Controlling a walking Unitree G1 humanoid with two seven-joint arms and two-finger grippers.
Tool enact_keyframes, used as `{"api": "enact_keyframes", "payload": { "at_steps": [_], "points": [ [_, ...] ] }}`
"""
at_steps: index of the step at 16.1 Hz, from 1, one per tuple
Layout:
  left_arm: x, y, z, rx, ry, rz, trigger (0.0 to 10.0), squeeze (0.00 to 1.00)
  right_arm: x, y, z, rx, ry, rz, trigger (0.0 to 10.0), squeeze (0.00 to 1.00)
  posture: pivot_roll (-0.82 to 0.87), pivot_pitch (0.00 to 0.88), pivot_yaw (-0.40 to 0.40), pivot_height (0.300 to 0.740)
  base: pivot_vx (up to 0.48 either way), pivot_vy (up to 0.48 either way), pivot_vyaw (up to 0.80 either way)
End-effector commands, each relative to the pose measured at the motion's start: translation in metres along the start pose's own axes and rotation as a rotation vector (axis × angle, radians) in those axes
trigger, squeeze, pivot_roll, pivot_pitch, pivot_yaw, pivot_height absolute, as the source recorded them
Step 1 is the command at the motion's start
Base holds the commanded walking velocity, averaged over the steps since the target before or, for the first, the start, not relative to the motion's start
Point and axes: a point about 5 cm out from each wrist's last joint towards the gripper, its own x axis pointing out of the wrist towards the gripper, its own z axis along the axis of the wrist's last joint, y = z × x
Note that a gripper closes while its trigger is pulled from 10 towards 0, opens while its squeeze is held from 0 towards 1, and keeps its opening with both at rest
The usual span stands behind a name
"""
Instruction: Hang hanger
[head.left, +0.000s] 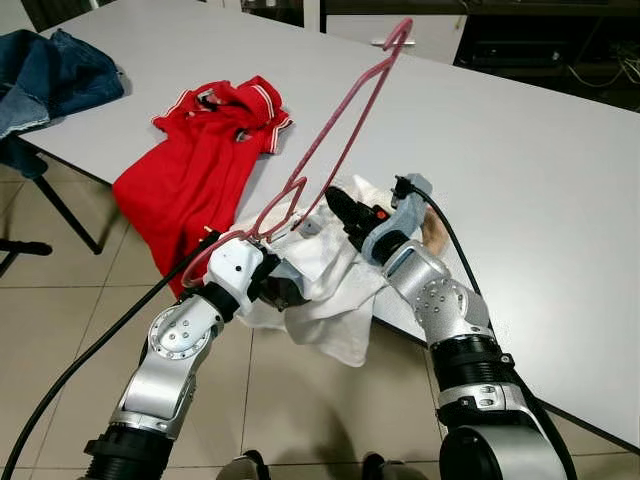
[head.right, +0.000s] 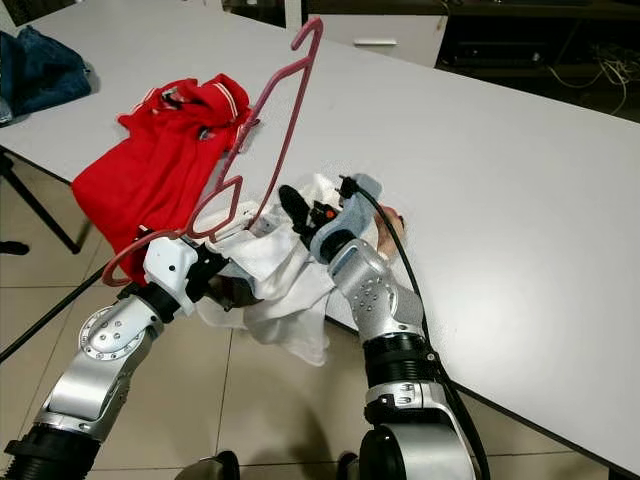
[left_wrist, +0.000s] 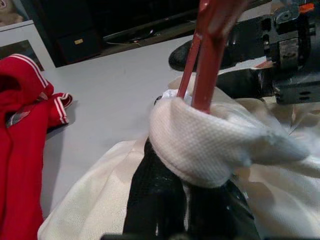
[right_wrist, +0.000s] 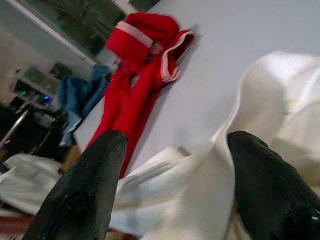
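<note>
A red wire hanger (head.left: 340, 130) slants from the lower left centre of the frame up to its hook near the top centre, above the grey table (head.left: 520, 160). Its lower end passes through the collar of a white shirt (head.left: 330, 290), which lies bunched over the table's near edge at the centre of the frame and droops toward the tiled floor (head.left: 60, 340).

My left claw (head.left: 272, 285) sits at the lower left centre, its two black fingers (left_wrist: 155, 195) pressed together on the hanger's bottom wire, with the shirt's white collar wrapped around both wire and fingers just above the grip.

My right claw (head.left: 340, 205) is at the centre of the frame, just right of the hanger. Its fingers (right_wrist: 85, 190) stand wide apart, holding nothing, and one fingertip touches or nearly touches the white fabric.

A red polo shirt (head.left: 200, 170) with white-striped collar lies at the upper left, hanging over the table edge. A blue denim garment (head.left: 50, 75) sits in the far upper left corner.
</note>
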Motion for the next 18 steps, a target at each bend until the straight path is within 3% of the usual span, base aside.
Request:
{"api": "enact_keyframes", "payload": {
  "at_steps": [1,7,8,9,10,11,12,13,14,15,16,18],
  "points": [
    [-0.009,-0.006,-0.025,-0.031,0.130,-0.026,10.0,0.00,0.000,0.004,-0.005,0.039,0.018,0.029,10.0,0.42,0.08,0.152,0.037,0.740,0.000,0.000,0.00],
    [-0.009,-0.005,-0.025,-0.028,0.130,-0.026,10.0,0.00,-0.004,-0.005,-0.008,-0.019,0.061,-0.012,10.0,0.42,0.08,0.151,0.037,0.740,0.000,0.000,0.00],
    [-0.008,-0.005,-0.025,-0.028,0.129,-0.026,10.0,0.00,-0.006,-0.009,-0.011,-0.044,0.084,-0.032,9.5,0.42,0.08,0.150,0.038,0.740,0.000,0.000,0.00],
    [-0.008,-0.005,-0.025,-0.028,0.128,-0.027,10.0,0.00,-0.007,-0.014,-0.015,-0.059,0.104,-0.062,4.2,0.41,0.08,0.150,0.038,0.740,0.000,0.000,0.00],
    [-0.008,-0.005,-0.025,-0.028,0.127,-0.028,10.0,0.00,-0.008,-0.019,-0.017,-0.071,0.114,-0.090,1.7,0.41,0.08,0.150,0.038,0.740,0.000,0.000,0.00],
    [-0.007,-0.005,-0.025,-0.028,0.126,-0.028,10.0,0.00,-0.009,-0.018,-0.014,-0.059,0.086,-0.079,0.0,0.41,0.08,0.150,0.039,0.740,0.000,0.000,0.00],
    [-0.007,-0.005,-0.025,-0.027,0.126,-0.028,10.0,0.00,-0.009,-0.017,-0.012,-0.049,0.072,-0.072,0.0,0.39,0.08,0.150,0.041,0.740,0.000,0.000,0.00],
    [-0.007,-0.004,-0.025,-0.027,0.126,-0.029,10.0,0.00,-0.010,-0.016,-0.010,-0.038,0.057,-0.067,0.0,0.25,0.08,0.150,0.042,0.740,0.000,0.000,0.00],
    [-0.008,-0.005,-0.025,-0.027,0.126,-0.032,10.0,0.00,-0.010,-0.016,-0.008,-0.021,0.038,-0.066,0.0,0.24,0.08,0.151,0.043,0.740,0.000,0.000,0.00],
    [-0.008,-0.005,-0.025,-0.027,0.126,-0.033,10.0,0.00,-0.010,-0.017,-0.005,-0.012,0.014,-0.071,0.0,0.08,0.08,0.152,0.043,0.740,0.000,0.000,0.00],
    [-0.008,-0.005,-0.024,-0.027,0.126,-0.033,10.0,0.00,-0.012,-0.020,-0.003,0.007,-0.012,-0.088,0.0,0.00,0.08,0.154,0.043,0.740,0.000,0.000,0.00],
    [-0.009,-0.005,-0.025,-0.027,0.128,-0.032,10.0,0.00,-0.013,-0.023,0.000,0.024,-0.036,-0.098,0.0,0.00,0.08,0.157,0.043,0.740,0.000,0.000,0.00]
  ]
}}
